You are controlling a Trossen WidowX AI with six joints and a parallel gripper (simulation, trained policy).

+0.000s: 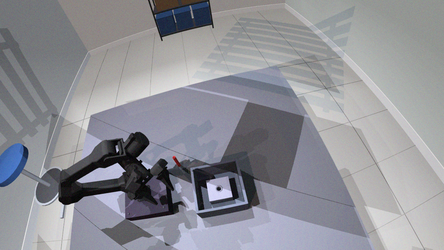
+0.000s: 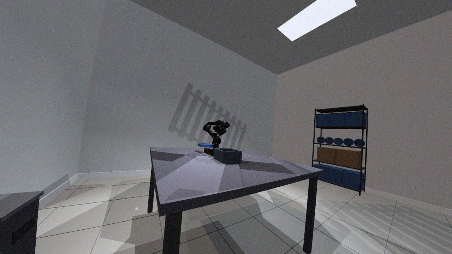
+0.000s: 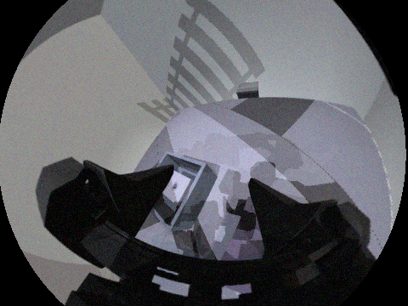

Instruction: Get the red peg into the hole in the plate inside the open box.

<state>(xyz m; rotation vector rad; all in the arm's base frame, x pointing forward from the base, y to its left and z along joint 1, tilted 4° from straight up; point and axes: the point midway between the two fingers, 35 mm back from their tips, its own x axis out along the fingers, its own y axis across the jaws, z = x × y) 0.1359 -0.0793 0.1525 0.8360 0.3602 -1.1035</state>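
Jaws: wide, nothing held | table: grey-violet, shadow-streaked | room: 1 shelf rack

Taking the box as our landmark, we see it on the table, with the plate inside. From above, we find the peg near its upper-left corner, the arm's base slab to its left, the stool farther left, and the shelf rack well beyond it.
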